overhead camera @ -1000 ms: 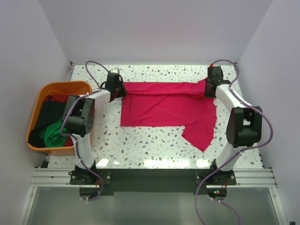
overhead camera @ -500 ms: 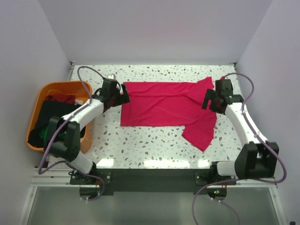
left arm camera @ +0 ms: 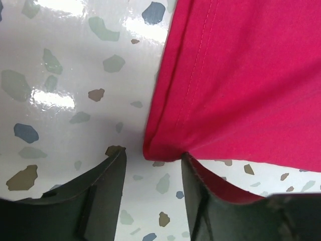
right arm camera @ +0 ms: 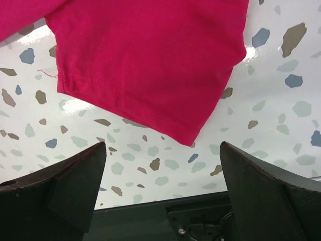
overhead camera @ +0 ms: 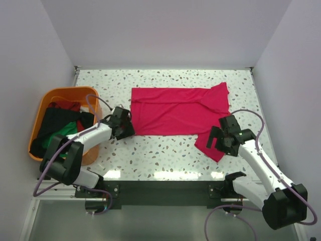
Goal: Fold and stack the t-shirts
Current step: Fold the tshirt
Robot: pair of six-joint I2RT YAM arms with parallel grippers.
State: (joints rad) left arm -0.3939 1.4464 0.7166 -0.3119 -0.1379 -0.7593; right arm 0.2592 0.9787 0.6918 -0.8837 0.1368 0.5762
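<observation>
A crimson-pink t-shirt (overhead camera: 175,110) lies spread across the middle of the table, one sleeve (overhead camera: 215,145) reaching toward the near right. My left gripper (overhead camera: 125,128) is low at the shirt's near-left corner. In the left wrist view that folded corner (left arm camera: 165,145) sits just ahead of the left gripper (left arm camera: 153,154), which is open about halfway, with bare table in the gap and red cloth lying beyond the right finger (left arm camera: 200,196). My right gripper (overhead camera: 214,140) hovers by the sleeve, and in its wrist view the right gripper (right arm camera: 163,144) is wide open and empty, with the sleeve hem (right arm camera: 150,75) just beyond.
An orange tub (overhead camera: 60,93) at the left edge holds black (overhead camera: 55,120), green (overhead camera: 57,138) and dark red (overhead camera: 62,105) shirts. White walls close in the table on three sides. The table's near edge and dark frame (right arm camera: 190,221) lie nearer than the right gripper.
Both grippers let go of the shirt's far corners and drew back toward the near edge, the left to the near-left corner, the right to the sleeve. The left jaws have widened.
</observation>
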